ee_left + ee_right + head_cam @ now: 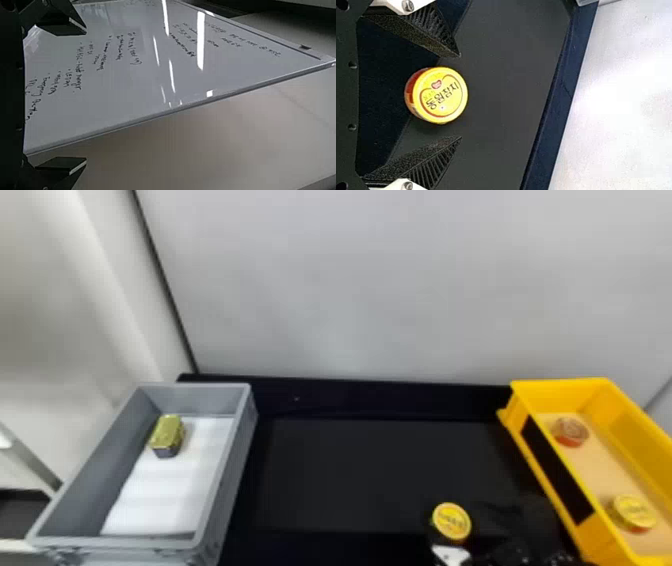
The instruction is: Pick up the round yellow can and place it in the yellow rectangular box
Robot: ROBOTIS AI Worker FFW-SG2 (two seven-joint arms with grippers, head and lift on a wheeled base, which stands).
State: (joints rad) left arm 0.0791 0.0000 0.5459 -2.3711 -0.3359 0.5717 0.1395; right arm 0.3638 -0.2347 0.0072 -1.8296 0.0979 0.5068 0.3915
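Right claw (460,96): open. Can (440,95): between its spread fingers, apart from both. Keep the can centred in the opening; close evenly on its sides. Confirm a firm grip, then lift higher than the box (645,435), right of the claw, before traversing.

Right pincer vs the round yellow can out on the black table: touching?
Apart. Right wrist view: the can sits between the right pincer's open fingers, with dark table showing between it and each.
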